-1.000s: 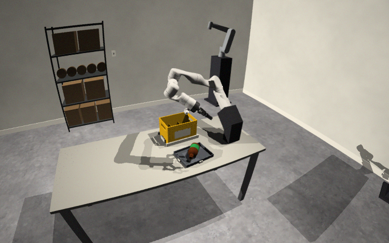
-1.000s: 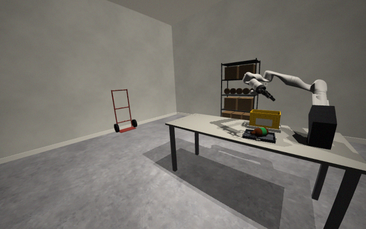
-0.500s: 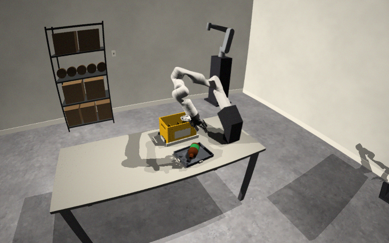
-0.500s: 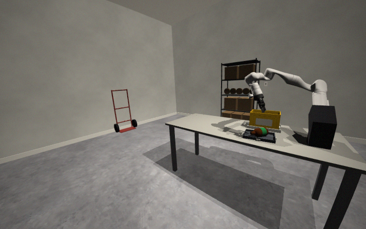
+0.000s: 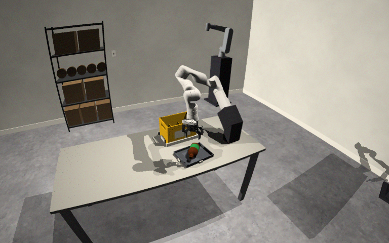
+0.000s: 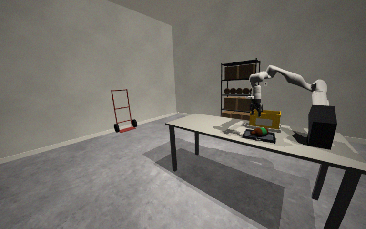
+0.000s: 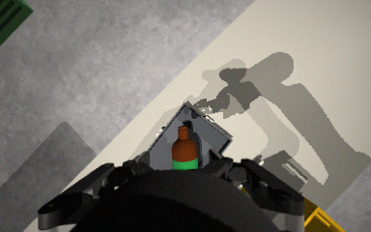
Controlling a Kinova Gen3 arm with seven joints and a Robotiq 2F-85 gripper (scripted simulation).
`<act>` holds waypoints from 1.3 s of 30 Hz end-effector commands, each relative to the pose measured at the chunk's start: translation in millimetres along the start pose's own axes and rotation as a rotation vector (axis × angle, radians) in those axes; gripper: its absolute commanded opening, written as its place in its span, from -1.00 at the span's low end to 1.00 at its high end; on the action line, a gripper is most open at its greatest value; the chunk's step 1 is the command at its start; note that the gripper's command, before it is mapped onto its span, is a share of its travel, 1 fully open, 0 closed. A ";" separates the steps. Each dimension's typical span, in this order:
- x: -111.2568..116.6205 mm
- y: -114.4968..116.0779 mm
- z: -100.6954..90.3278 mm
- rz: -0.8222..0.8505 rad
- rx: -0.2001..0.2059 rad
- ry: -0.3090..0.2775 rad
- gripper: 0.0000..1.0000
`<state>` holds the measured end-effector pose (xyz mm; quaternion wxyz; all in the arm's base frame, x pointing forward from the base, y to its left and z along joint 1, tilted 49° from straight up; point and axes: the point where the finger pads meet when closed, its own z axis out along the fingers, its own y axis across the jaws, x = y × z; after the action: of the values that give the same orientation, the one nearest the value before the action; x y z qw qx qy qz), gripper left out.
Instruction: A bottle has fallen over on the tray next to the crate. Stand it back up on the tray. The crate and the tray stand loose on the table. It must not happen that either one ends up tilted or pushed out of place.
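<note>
Jaws hung wide apart above the tray, pointing down, with nothing between them. Below, the brown bottle with its green band lay on its side inside the tray. Its neck pointed toward the table's long front edge. Just behind the tray, the yellow crate stood upright on the surface. The white arm arched over from a black block.
</note>
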<state>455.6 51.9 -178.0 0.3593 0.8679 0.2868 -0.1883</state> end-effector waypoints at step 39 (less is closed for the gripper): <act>5.0 -0.2 -1.1 -0.058 -0.044 0.018 -1.00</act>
<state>458.8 53.5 -180.6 0.3702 0.8526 0.3187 -0.1855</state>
